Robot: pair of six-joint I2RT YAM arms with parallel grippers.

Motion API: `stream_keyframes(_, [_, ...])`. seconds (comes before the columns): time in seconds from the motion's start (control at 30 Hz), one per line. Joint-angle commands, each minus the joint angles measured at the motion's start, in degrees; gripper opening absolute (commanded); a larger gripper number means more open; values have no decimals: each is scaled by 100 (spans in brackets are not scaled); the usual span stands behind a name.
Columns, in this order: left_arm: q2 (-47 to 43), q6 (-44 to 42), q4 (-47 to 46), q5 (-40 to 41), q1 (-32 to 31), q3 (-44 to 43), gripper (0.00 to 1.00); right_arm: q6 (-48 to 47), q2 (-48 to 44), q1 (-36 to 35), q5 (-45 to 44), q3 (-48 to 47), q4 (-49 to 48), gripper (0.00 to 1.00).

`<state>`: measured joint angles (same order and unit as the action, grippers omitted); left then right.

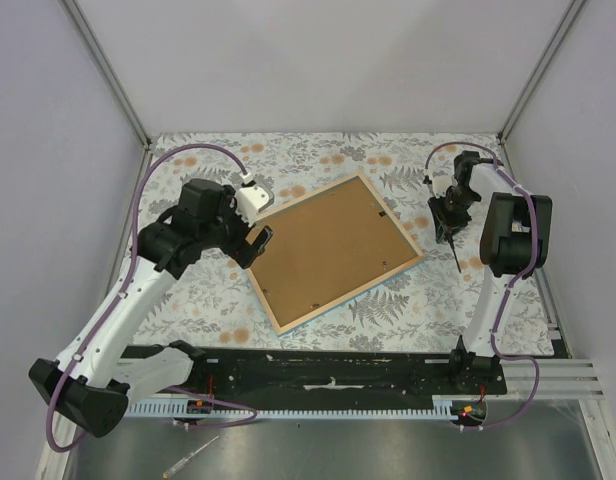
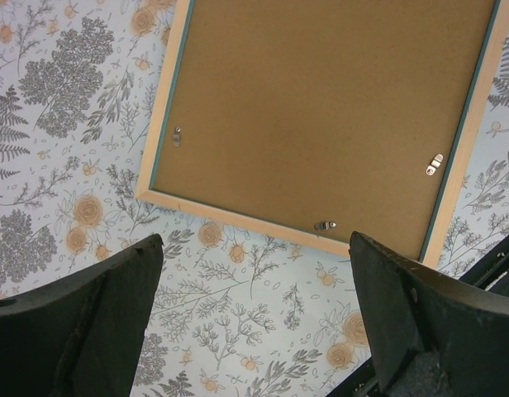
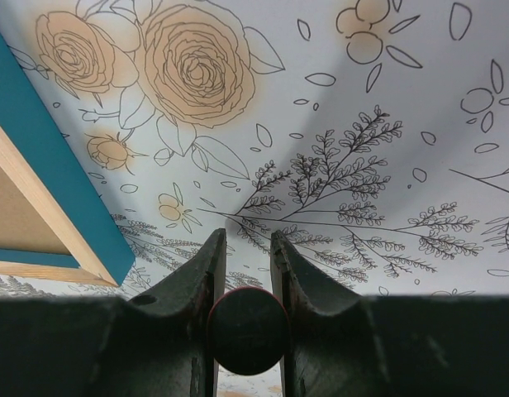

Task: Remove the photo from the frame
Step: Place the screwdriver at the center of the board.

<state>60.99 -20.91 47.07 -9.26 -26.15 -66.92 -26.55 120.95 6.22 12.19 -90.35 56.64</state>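
- frame (image 1: pixel 352 294) lies face-down, mid-table on floral cover (image 1: pixel 203 300), turned at an angle
- photo (image 1: pixel 333 248) sits inside it, brown back up, metal clips (image 2: pixel 435 165) at the edges
- left gripper (image 1: pixel 256 248) just off the frame's left corner, fingers spread wide, holding nothing
- right gripper (image 1: pixel 450 225) to the right of the frame, near its right corner, fingers pinching a thin dark tool (image 3: pixel 248 331)
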Motion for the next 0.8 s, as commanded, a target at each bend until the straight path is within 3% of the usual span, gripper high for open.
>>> stream_keyframes(0.0, [-96, -19, -66, -94, -109, 38, 100, 70, -36, 2, 117, 79, -259, 31])
stream_keyframes(0.53, [-333, -124, 4, 64, -356, 144, 100, 62, -211, 2, 249, 61, -215, 56])
stream_keyframes(0.77, [-325, -247, 118, 231, -382, 3, 100, -17, -457, 11, 372, 35, -180, 78])
